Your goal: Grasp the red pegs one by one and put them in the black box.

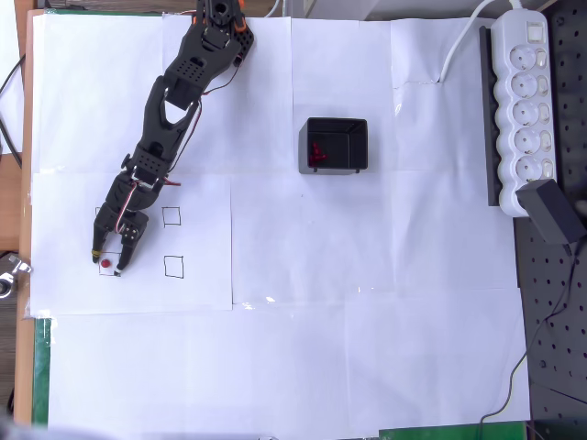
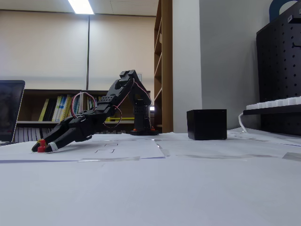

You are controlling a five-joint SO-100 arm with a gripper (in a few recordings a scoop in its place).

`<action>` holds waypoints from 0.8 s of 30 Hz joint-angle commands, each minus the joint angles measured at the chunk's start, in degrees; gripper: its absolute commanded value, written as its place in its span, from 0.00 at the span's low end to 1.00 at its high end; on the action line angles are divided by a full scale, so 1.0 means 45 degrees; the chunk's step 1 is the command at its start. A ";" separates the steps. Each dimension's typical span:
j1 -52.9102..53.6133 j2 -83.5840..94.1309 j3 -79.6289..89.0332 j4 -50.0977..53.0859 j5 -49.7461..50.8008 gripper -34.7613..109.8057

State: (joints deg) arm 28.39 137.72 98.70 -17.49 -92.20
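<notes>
One red peg (image 1: pixel 105 264) stands on a drawn square at the left of the white paper; the fixed view shows the red peg (image 2: pixel 42 145) low at the fingertips. My gripper (image 1: pixel 108 263) is down at the table with its jaws open, one finger on each side of the peg, and I see no clear contact. From the side, the gripper (image 2: pixel 39 148) rests its tips on the paper. The black box (image 1: pixel 336 145) sits right of centre, far from the gripper, with red pegs (image 1: pixel 316 154) inside at its left wall. The fixed view shows the black box (image 2: pixel 206 124) from the side, its inside hidden.
Two empty drawn squares (image 1: pixel 172 217) (image 1: pixel 174 267) lie just right of the gripper. A white power strip (image 1: pixel 523 101) and a black adapter (image 1: pixel 553 212) line the right edge beside a black pegboard (image 1: pixel 550 321). A laptop (image 2: pixel 9 110) stands at the left.
</notes>
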 commanded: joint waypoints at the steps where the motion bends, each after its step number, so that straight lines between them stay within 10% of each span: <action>1: -0.0059 0.0020 0.0840 -0.0137 -0.0078 0.30; 14: -0.0156 -0.0566 0.1289 0.2227 0.0098 0.24; 24: -0.2129 -0.7559 0.2402 1.7617 0.1152 0.24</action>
State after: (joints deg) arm 23.12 121.46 103.36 31.99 -85.69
